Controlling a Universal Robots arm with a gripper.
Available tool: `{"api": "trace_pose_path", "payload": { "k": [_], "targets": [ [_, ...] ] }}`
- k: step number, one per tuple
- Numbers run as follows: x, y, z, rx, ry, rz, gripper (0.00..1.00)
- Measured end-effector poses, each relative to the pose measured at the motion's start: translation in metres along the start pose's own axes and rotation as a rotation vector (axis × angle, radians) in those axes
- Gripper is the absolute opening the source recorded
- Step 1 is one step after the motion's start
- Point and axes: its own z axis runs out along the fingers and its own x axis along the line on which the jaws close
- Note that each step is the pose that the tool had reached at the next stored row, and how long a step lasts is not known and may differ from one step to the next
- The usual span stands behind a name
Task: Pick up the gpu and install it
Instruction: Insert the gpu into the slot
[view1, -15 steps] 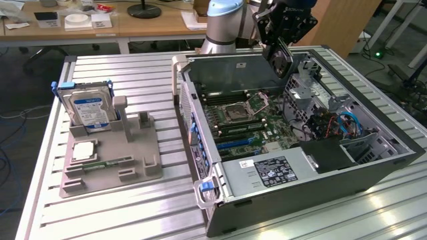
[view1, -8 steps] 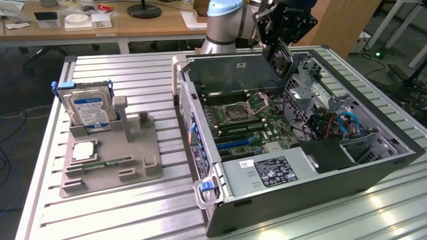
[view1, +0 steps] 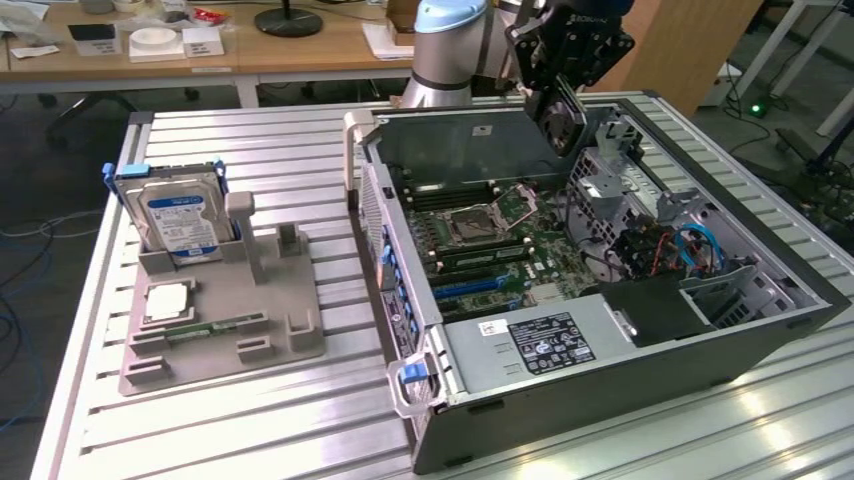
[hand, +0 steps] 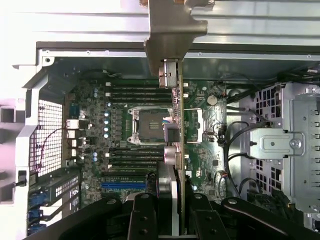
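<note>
My gripper (view1: 562, 82) hangs over the far end of the open computer case (view1: 747, 345), shut on the gpu (view1: 561, 118), a dark card held on edge with its round fan facing the exterior view's left. In the wrist view the gpu (hand: 174, 130) shows edge-on between my dark fingers (hand: 144, 216), its metal bracket (hand: 170, 30) pointing towards the case wall. The card floats above the motherboard (hand: 125, 100), over the processor socket (hand: 147, 125), clear of the board. A blue expansion slot (hand: 122, 184) lies beside the memory slots.
On the exterior view's left a grey fixture tray (view1: 267, 335) holds a silver hard drive (view1: 180, 215), a processor chip (view1: 167, 300) and a green memory stick (view1: 214, 327). Inside the case sit a power supply (view1: 534, 345), cables (view1: 674, 250) and a metal drive cage (hand: 300, 145).
</note>
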Motion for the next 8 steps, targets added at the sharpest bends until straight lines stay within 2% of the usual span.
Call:
{"api": "trace_pose_path", "payload": {
  "k": [1, 2, 3, 8],
  "targets": [
    [0.0, 0.0, 0.0, 0.0, 0.0018, -0.016, 0.28],
    [0.0, 0.0, 0.0002, 0.0004, 0.0093, -0.081, 0.28],
    [0.0, 0.0, 0.0002, 0.0004, 0.0123, -0.108, 0.28],
    [0.0, -0.0001, 0.0003, 0.0007, 0.0218, -0.193, 0.28]
  ]
}}
